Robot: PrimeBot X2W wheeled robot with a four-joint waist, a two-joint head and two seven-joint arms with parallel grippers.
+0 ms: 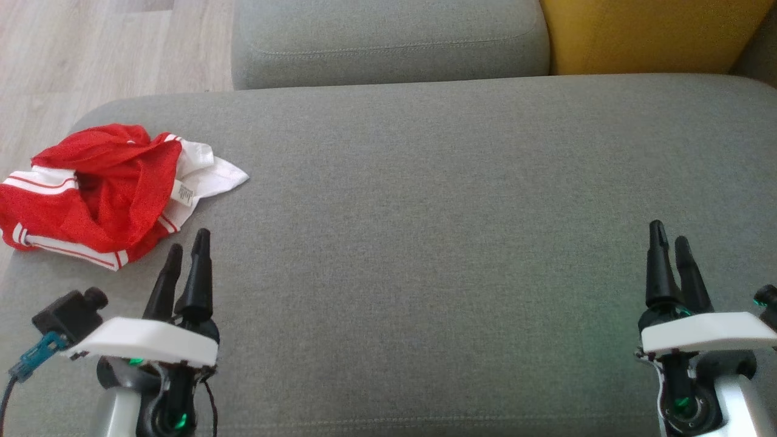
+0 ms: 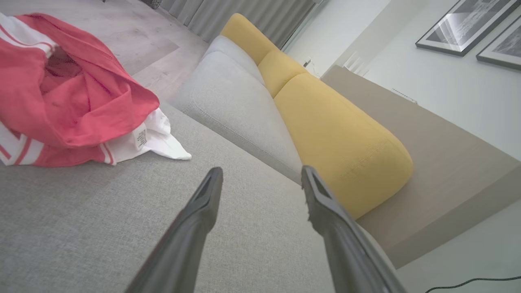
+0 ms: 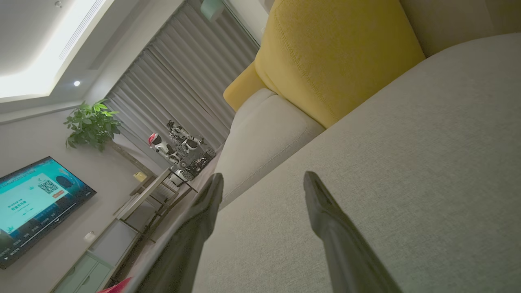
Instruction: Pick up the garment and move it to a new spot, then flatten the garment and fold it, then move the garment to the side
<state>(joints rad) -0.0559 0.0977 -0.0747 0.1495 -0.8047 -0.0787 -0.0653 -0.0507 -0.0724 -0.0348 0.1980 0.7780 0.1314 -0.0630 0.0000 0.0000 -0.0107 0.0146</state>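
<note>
Left pincer [image 1: 188, 240]: jaws wide, nothing held, poised above the sofa seat [image 1: 425, 212] and near the garment [image 1: 97, 194] without touching it. Right pincer [image 1: 668, 232]: jaws likewise wide and empty, well apart from the garment, over the seat's right side.

Garment: red with white stripes and a white panel, lying crumpled in a heap at the far left end of the seat, close to the seat's edge. A white care label [image 1: 182, 193] faces up on the side nearest the left pincer.

Step in hand, as judged: the first pick-up, not yet begun. Recommended practice:
- Take the garment with the left pincer, which is the nearer one.
- Close on a raised fold or the striped hem, not the flat white corner, so that the cloth fills the jaws.
- Lift clear before carrying it towards the open middle of the seat, so it does not drag or slip off the edge.

Surface: grey woven fabric, even and bare across the middle and right. Behind it stand a grey cushion [image 1: 388, 42] and a yellow cushion [image 1: 643, 36].

Room: pale wood floor [image 1: 91, 48] at left, grey curtains [image 3: 183, 73], a lit screen [image 3: 32, 203], a potted plant [image 3: 91, 126] and framed pictures [image 2: 460, 24] on the wall.
</note>
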